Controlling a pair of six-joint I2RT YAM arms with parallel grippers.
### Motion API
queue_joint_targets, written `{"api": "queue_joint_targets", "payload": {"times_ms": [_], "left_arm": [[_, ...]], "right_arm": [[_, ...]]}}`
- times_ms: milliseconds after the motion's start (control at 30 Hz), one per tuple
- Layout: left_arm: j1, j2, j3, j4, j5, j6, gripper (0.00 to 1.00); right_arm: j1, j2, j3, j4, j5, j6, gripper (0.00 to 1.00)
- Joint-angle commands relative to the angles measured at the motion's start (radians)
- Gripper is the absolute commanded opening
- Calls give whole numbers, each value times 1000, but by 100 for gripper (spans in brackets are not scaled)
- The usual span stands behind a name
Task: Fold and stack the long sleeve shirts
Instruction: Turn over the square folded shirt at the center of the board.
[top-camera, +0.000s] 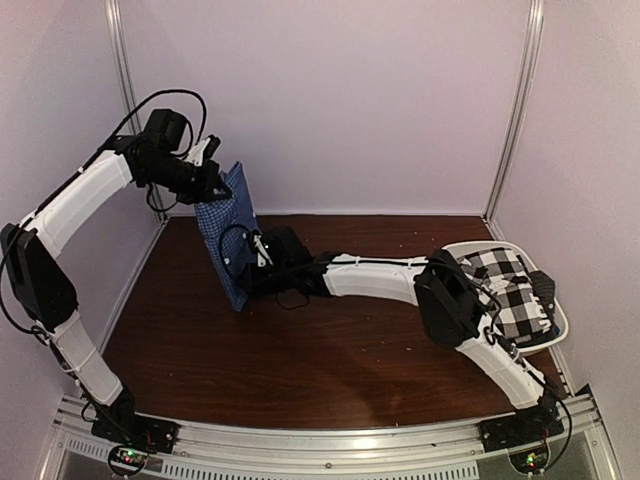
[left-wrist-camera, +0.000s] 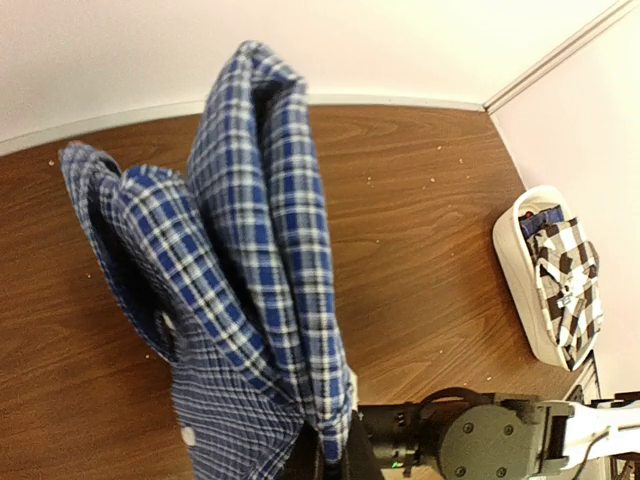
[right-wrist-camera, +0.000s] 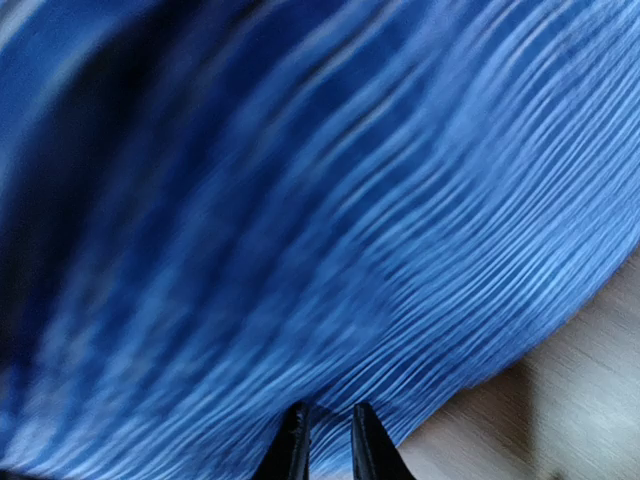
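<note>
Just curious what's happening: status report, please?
Left gripper shut on blue shirt, holding it up. Right gripper at its lower part, jaws near together, grip unclear. Checked shirt in tub, aside.

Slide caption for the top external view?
Left gripper holds the blue shirt up; right gripper at its lower half; checked shirt in tub.

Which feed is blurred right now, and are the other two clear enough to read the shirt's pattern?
Right wrist: the blue shirt fills the frame, its check smeared into streaks by motion blur. Left wrist: sharp, check crisp, the tub at right also clear. Top external: in focus but dim and purplish; the check is small but readable.
</note>
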Motion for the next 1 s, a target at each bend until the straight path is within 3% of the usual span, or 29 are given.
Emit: {"api": "queue_joint_targets", "payload": {"times_ms": [0,133,367,667,867,933,967], "left_arm": [[-48,48,72,26,59,-14,0],[-93,79,34,66,57,-23,0],[-127,152,-28,139,59,-37,0],[-262,207,-62,196,67,-72,0],[-494,235,-196,342,73,-174,0],[-558,268,-218,385,70,-214,25],[-574,274,-231,411,76,-227,30]], "right_arm": [[-7,125,205,229,-145,142,18],[-40,119,164,314,-211,192,23],[-100,-83,-188,329,-272,141,27],[-135,-599,-840,302,-111,70,35],[-155,-950,-1208,207,74,147,45],[-159,-1044,-1307,174,136,174,50],[-162,-1084,-1336,157,170,182,53]]}}
